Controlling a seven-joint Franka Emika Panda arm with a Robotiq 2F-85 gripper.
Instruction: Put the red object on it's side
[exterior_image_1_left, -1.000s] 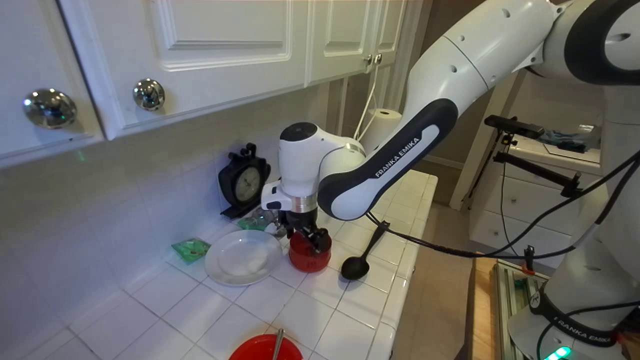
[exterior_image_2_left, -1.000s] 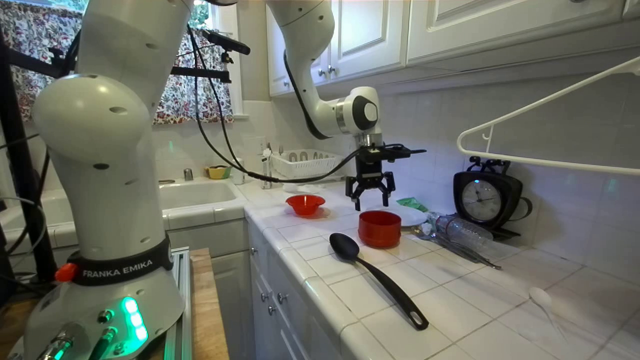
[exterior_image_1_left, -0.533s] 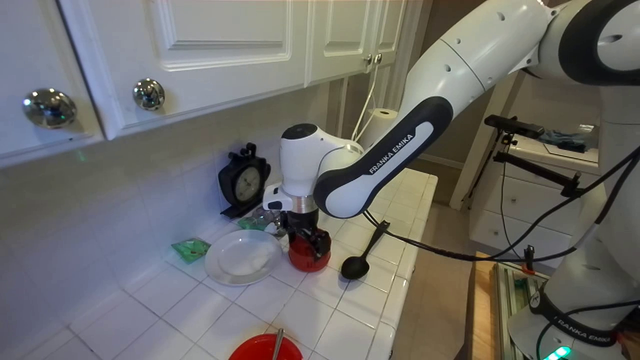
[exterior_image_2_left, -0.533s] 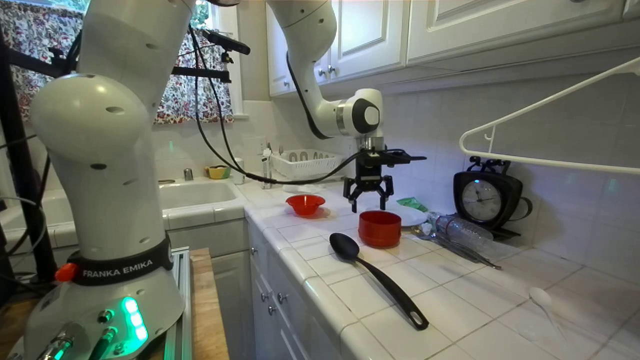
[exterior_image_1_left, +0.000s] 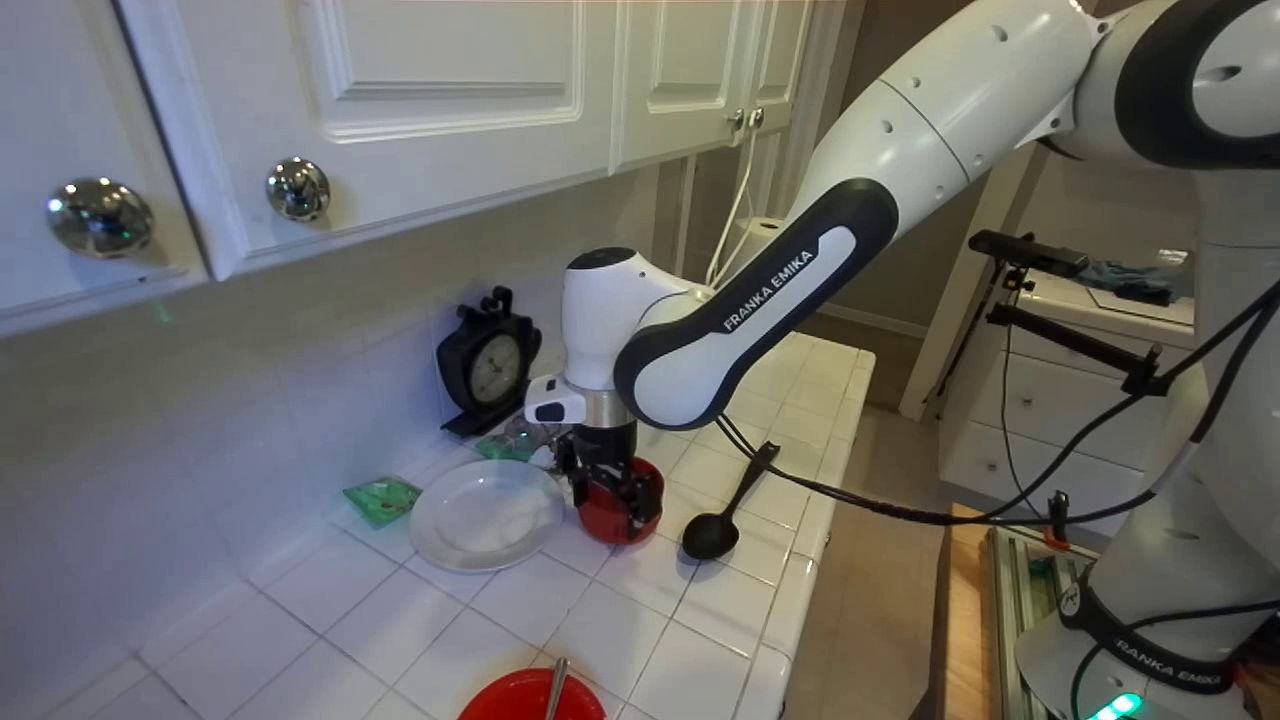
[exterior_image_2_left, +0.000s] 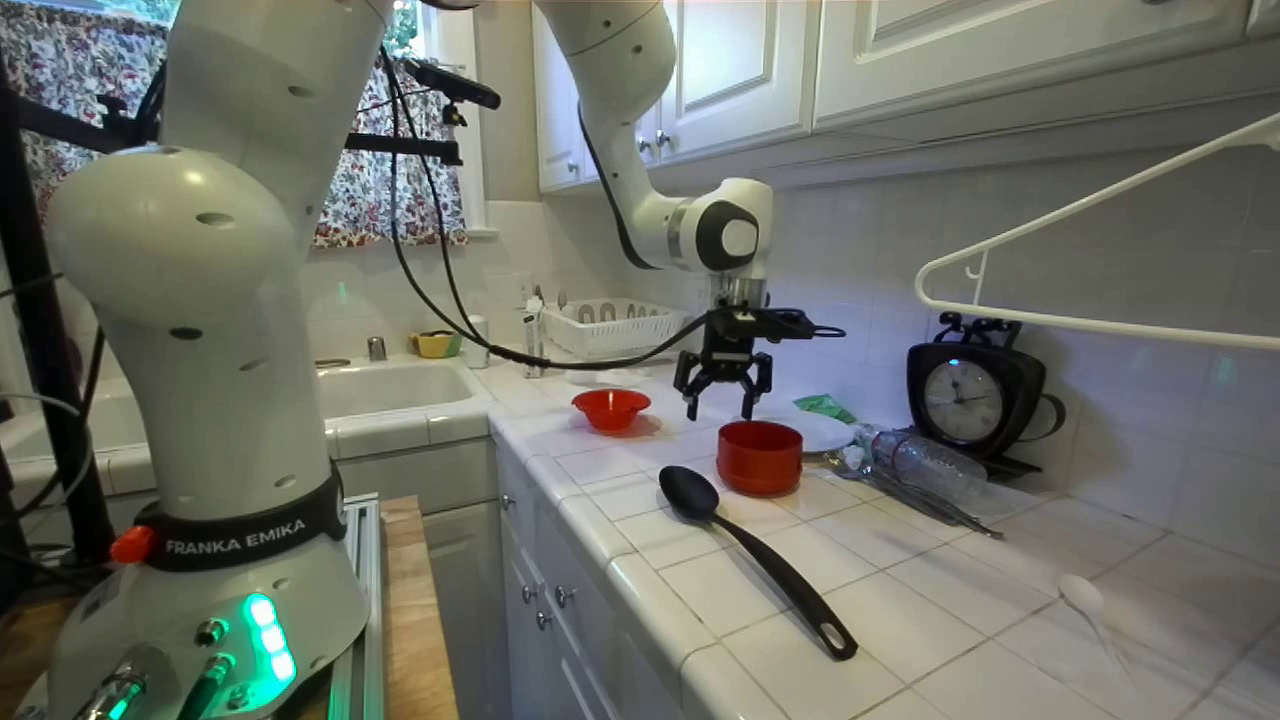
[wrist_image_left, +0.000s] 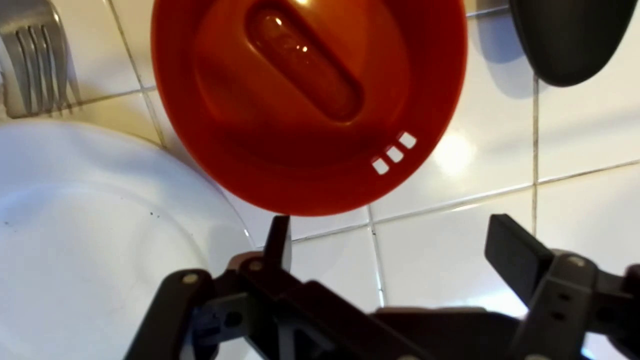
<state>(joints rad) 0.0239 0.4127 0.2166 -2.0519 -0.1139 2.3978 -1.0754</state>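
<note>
Though near the wide-spread, empty pincer (wrist_image_left: 390, 231), the red cup (wrist_image_left: 307, 112) outside its jaws.

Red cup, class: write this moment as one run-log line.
red cup: standing on counter, not on its side; jaws: open, empty, near cup; black spoon, white plate: lying beside cup

a white robot arm (exterior_image_1_left: 920, 130) slopes down to its upright wrist (exterior_image_1_left: 597, 320) in an exterior view; the black end effector (exterior_image_2_left: 719, 411) hangs pointing straight down, its two fingers (wrist_image_left: 517, 257) spread wide apart.
</note>
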